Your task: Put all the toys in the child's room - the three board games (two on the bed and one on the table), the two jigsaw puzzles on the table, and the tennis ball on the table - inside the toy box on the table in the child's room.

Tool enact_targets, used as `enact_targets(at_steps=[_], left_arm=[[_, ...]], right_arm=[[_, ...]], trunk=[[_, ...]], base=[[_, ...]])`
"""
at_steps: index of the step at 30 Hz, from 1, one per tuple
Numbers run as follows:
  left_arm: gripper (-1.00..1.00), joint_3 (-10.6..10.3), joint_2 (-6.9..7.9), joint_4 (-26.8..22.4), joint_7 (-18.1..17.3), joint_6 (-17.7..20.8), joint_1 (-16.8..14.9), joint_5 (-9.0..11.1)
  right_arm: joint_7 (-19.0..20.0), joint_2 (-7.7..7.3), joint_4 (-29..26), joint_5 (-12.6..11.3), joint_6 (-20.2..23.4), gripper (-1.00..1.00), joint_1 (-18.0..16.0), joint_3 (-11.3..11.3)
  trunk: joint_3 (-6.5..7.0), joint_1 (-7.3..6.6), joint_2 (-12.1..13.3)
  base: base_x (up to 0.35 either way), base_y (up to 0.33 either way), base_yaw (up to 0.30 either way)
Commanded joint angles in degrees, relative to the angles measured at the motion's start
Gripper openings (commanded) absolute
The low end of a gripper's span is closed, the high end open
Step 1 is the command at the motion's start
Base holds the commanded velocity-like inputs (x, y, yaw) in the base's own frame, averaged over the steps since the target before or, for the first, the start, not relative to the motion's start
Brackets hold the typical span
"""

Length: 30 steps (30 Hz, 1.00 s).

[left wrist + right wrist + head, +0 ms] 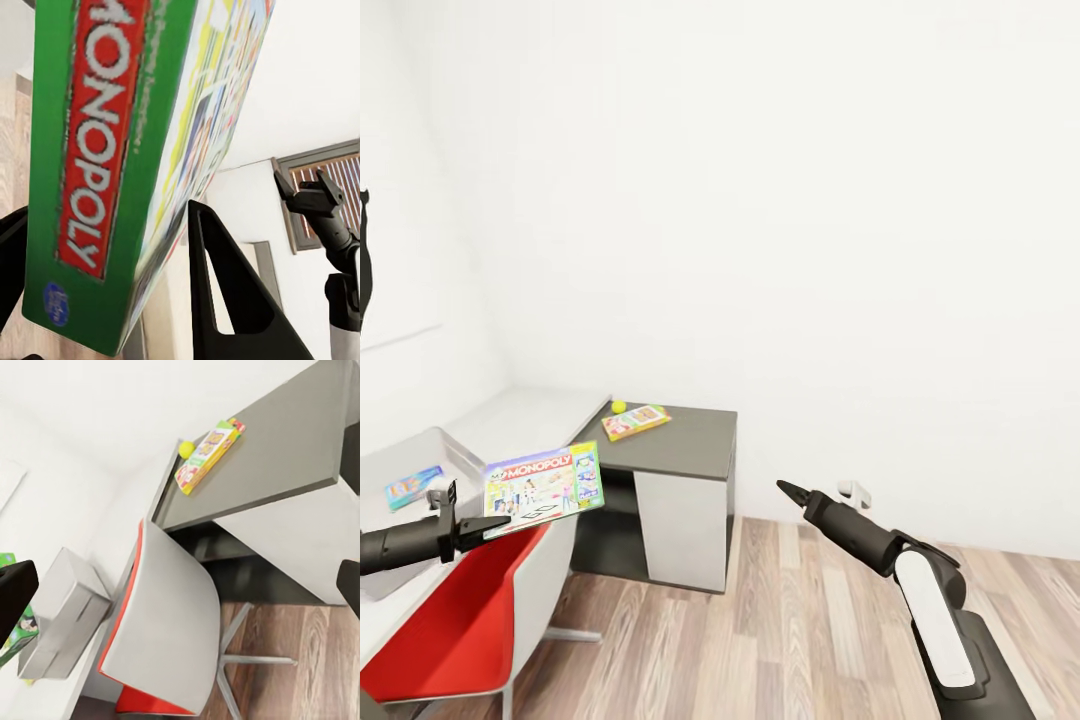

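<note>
Our left gripper (pixel 485 524) grips the Monopoly board game (pixel 544 487) by its edge. We should keep it level over the toy box (pixel 430 447) on the bench (pixel 530 415) before releasing. The right gripper (pixel 788 488) has its fingers released.

The green-edged Monopoly board game (pixel 544 489) was clamped at its corner in the left gripper (pixel 478 524), held tilted just beside the grey toy box (pixel 448 447), with the tennis ball (pixel 619 407) and yellow game box (pixel 636 421) well beyond it on the table (pixel 690 445).
</note>
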Motion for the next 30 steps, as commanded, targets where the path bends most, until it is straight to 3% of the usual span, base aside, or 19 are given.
enact_targets(at_steps=[1,7,19,24,30], left_arm=[[-1.00,0.02,0.00,0.00,-0.24,0.58,-0.06,0.13],[-1.00,0.01,0.00,0.00,-0.24,0.58,-0.06,0.13],[-1.00,0.08,0.08,0.00,-0.24,0.58,-0.06,0.13],[-1.00,0.29,0.08,0.00,-0.24,0.58,-0.06,0.13],[-1.00,1.07,0.08,0.00,-0.24,0.55,-0.06,0.13]], right_arm=[[0.24,0.06,-0.03,0.18,0.39,1.00,-0.06,-0.13],[0.13,0.05,-0.06,0.18,0.43,1.00,-0.06,-0.09],[0.77,-0.72,-3.57,-0.29,2.18,1.00,-0.06,-0.04],[4.40,-0.52,-4.05,-0.51,6.98,1.00,-0.06,-0.69],[5.93,-0.18,-4.10,-0.30,7.68,1.00,-0.06,-0.98]], trunk=[[-0.13,0.07,-0.13],[-0.13,0.07,-0.13],[-0.13,0.07,-0.13],[-0.13,0.07,-0.13],[-0.13,0.07,-0.13]], base=[[0.334,0.000,0.002],[0.301,0.000,0.001],[0.025,0.000,0.000],[0.000,0.000,0.000],[0.000,0.000,0.000]])
